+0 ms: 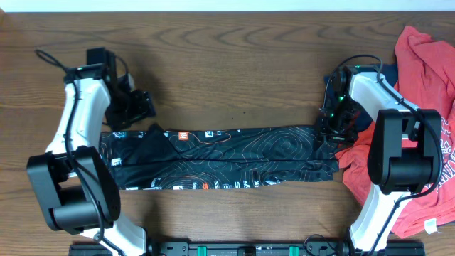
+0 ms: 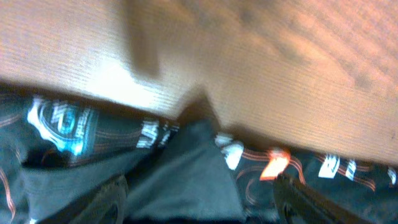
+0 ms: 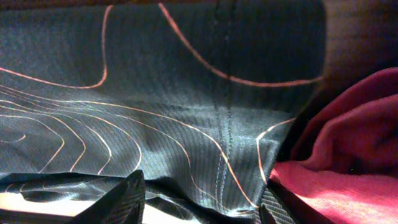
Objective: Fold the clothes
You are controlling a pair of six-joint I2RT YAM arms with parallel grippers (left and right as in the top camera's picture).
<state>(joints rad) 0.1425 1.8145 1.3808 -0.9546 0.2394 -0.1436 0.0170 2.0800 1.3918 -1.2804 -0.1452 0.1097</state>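
Right under both sets of fingers is the black jersey [image 1: 220, 160], already folded lengthwise into a long narrow strip running from one gripper to the other. The left gripper [image 1: 134, 110] hangs over the strip's far left corner, fingers [image 2: 109, 198] spread with nothing pinched. The right gripper [image 1: 333, 126] is the same deal at the other end: half open, empty, cloth just below. I'd say the first fold is done and the crosswise folds are left. Beyond the right fingers, the red T-shirt [image 1: 426, 64] lies crumpled, not started.
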